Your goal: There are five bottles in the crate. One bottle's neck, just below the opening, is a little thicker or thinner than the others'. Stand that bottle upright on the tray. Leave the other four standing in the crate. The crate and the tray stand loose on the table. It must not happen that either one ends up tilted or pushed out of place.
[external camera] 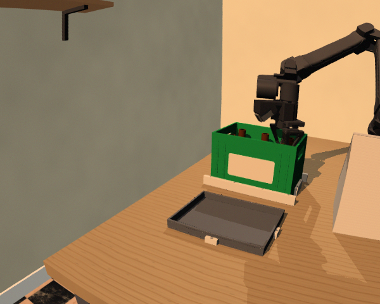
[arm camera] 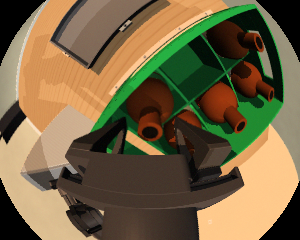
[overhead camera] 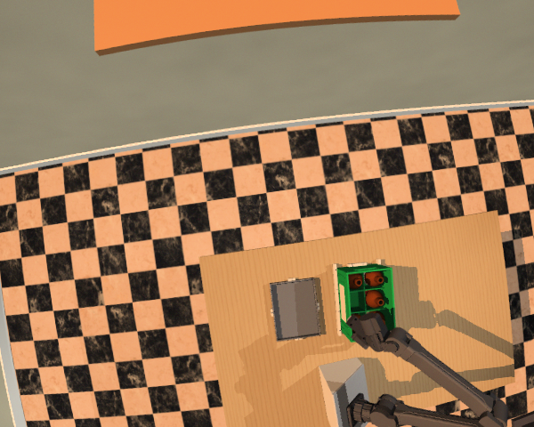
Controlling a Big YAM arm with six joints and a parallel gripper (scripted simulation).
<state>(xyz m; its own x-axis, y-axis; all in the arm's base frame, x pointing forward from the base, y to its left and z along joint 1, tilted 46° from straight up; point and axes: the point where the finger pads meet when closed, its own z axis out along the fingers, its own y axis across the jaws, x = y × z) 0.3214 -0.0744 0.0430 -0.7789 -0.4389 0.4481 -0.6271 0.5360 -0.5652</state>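
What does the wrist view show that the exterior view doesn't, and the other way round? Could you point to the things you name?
Only the wrist view: the rounded bodies of the bottles (overhead camera: 374, 299) (arm camera: 220, 102) and the bottle-free compartment (overhead camera: 358, 301) (arm camera: 187, 62).

Only the exterior view: the pale label (overhead camera: 342, 298) (external camera: 251, 168) on the crate's side and a black bracket (external camera: 65, 27) on the wall.

Both: the green crate (overhead camera: 391, 294) (external camera: 223, 157) (arm camera: 255, 112), bottle necks, the dark tray (overhead camera: 306, 305) (external camera: 229, 217) (arm camera: 107, 30) and the open tool (overhead camera: 361, 321) (external camera: 287, 142) (arm camera: 150, 121).
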